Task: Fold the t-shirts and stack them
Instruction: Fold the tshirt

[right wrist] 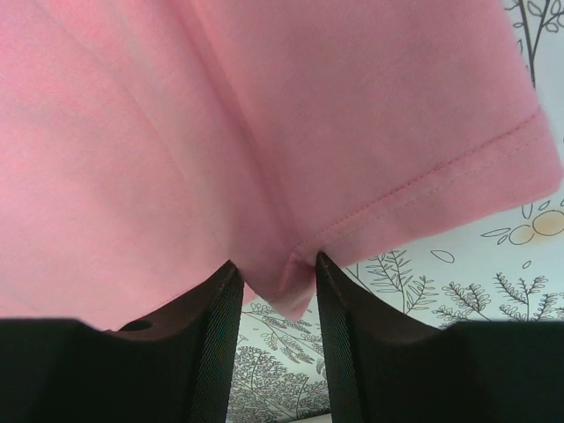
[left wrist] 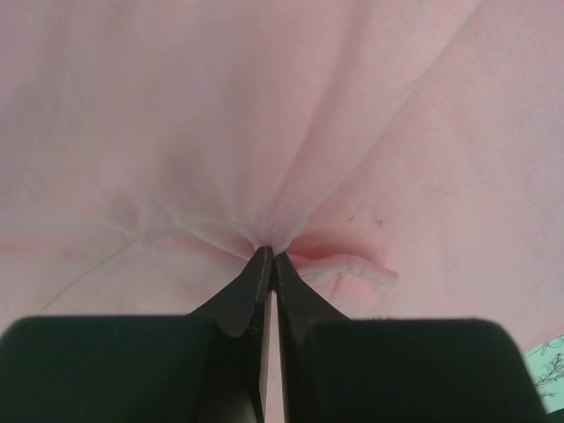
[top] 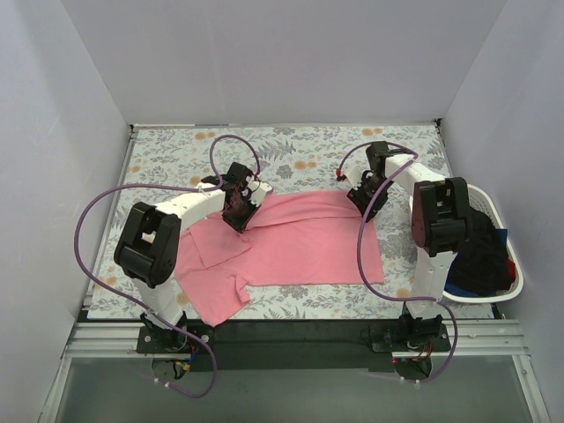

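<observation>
Now pinching a bunched fold of the salmon-pink t-shirt (top: 300, 247) with the left tool (left wrist: 269, 257), pressed together left of the middle of the cloth. Holding the right tool (right wrist: 273, 264) spread apart around the hemmed corner at the far right edge. Lying mostly flat across the middle of the floral worktop (top: 176, 150). Dark t-shirts (top: 480, 256) heaped in the white basket (top: 517, 280), at the right.
</observation>
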You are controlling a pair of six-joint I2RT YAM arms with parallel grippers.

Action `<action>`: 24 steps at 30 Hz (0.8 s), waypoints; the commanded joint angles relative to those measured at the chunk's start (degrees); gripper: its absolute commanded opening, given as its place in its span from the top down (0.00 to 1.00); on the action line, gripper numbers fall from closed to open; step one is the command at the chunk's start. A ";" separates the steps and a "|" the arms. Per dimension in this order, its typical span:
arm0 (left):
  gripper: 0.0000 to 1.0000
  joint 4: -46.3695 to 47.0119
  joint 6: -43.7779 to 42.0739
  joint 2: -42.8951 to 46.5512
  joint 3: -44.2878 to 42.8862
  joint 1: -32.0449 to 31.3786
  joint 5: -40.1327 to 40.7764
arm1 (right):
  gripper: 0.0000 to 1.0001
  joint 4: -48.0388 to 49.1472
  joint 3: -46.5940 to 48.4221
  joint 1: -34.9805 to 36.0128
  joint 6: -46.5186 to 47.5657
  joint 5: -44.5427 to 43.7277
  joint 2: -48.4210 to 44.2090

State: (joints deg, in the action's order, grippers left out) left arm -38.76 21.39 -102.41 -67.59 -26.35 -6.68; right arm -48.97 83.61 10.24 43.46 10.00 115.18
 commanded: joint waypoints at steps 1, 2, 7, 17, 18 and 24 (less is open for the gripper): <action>1.00 -0.79 -1.08 3.88 -0.17 0.68 1.40 | 0.56 -0.25 0.15 -0.13 0.31 -0.07 -1.71; 1.00 -0.79 -1.26 3.89 -0.17 0.86 1.49 | 0.57 -0.16 0.15 -0.05 0.48 0.02 -2.23; 1.00 -0.96 -1.87 3.89 -0.35 1.82 1.84 | 0.74 -0.16 -0.82 -0.13 1.18 0.20 -3.64; 1.00 -0.88 -1.26 3.01 -1.40 1.83 0.79 | 0.48 -0.16 0.50 -0.13 0.83 0.19 -4.52; 1.00 -0.96 -1.35 2.92 -1.49 1.91 0.53 | 0.49 -0.16 0.58 -0.22 0.83 0.37 -4.52; 1.00 -2.27 -1.78 2.92 -2.19 1.91 -1.14 | 0.68 -0.95 1.38 -0.13 1.36 2.21 -4.70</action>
State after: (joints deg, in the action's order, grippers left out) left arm -39.53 20.49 -102.39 -67.90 -24.84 -6.52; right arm -49.10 83.35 10.24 44.01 10.33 113.08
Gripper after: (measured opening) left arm 0.016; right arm 0.335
